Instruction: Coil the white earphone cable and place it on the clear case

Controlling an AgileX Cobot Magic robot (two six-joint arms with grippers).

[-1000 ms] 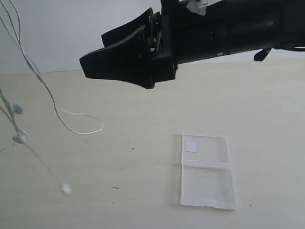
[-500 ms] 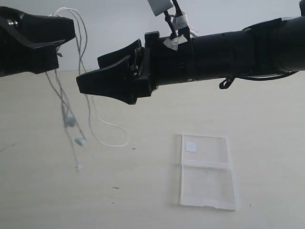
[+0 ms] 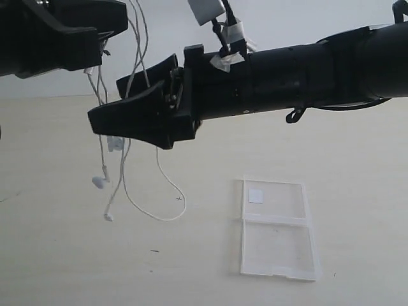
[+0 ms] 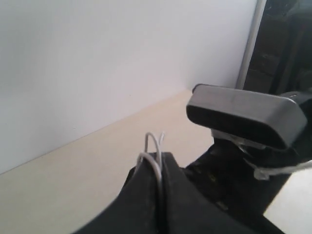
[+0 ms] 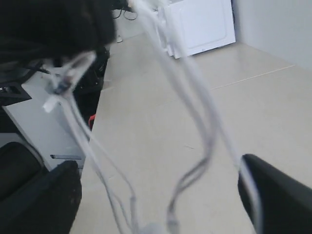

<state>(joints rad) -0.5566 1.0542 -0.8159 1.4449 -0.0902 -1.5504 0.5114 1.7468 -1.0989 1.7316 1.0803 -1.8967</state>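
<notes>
1 clear case (image 3: 277, 245), 2 panels open flat on desk (image 3: 357, 166) nearest cam, 1 white earphone cable (image 5: 197, 97) with 2 earbuds (image 3: 99, 183) dangling left of it, strands passing between right hand's (image 3: 105, 101) wide-spread fingers, left hand (image 4: 157, 163) pinched tight on it.

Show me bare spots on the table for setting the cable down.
Bare table lies right of the clear case and in the strip between the case and the white earphone cable. Crowded: above the left part, where the left gripper and right gripper meet the hanging strands.
</notes>
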